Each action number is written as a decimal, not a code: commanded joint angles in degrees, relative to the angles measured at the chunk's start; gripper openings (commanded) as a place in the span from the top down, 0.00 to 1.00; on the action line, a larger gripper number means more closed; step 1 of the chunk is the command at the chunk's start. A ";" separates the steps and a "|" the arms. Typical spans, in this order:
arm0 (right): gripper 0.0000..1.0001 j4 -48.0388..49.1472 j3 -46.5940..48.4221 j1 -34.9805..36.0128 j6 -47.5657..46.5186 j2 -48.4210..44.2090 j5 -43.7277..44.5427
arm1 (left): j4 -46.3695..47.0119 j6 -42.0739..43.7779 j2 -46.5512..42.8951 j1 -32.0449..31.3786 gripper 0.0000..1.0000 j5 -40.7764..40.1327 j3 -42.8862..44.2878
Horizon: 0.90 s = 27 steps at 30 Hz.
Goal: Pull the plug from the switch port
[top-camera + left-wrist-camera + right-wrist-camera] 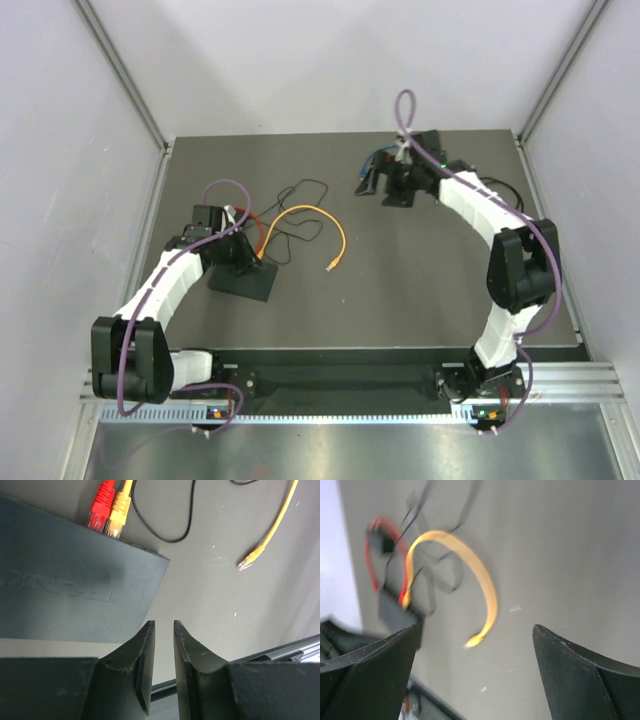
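Observation:
The switch [250,287] is a flat black box at the left of the mat. In the left wrist view the switch [60,590] has a red plug [102,505] and a yellow plug [119,511] side by side in its far-edge ports. The yellow cable [318,214] arcs to a free end [333,265]. My left gripper [240,258] is over the switch's far right corner. Its fingers are almost together, empty [164,626]. My right gripper [385,188] is at the far right, wide open and empty [475,626], well away from the switch.
A thin black cord [300,215] loops on the mat behind the switch, and a red cable [255,222] curls beside it. The yellow cable's loose end [247,562] lies right of the switch. A metal rail [350,385] runs along the near edge.

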 commanded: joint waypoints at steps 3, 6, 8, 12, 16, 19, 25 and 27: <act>0.06 6.45 -1.27 12.52 1.50 1.04 -4.68 | -1.39 1.26 -0.22 0.36 0.73 -0.54 1.55; 0.07 9.79 -2.68 17.01 2.81 2.62 -6.17 | -1.48 0.47 -0.22 0.36 0.71 -0.63 1.81; 0.12 13.90 -4.26 19.20 4.82 4.02 -9.42 | -1.74 -0.14 -0.49 0.36 0.65 -0.98 1.99; 0.15 19.11 -7.68 21.67 8.52 5.00 -11.10 | -2.71 0.03 -1.36 0.36 0.57 -1.60 2.43; 0.15 20.26 -8.66 22.82 8.79 5.96 -10.49 | -2.97 -0.67 -2.42 0.36 0.58 -1.16 1.21; 0.16 20.87 -8.92 23.61 9.23 7.10 -9.87 | -2.80 -1.64 -2.86 0.36 0.59 -0.19 -0.03; 0.19 26.05 -9.36 24.22 12.12 8.77 -8.82 | -3.59 -2.87 -2.60 0.36 0.61 -0.36 1.20; 0.24 26.67 -9.01 24.22 12.92 9.65 -8.81 | -4.11 -2.87 -2.16 0.44 0.62 -0.98 2.16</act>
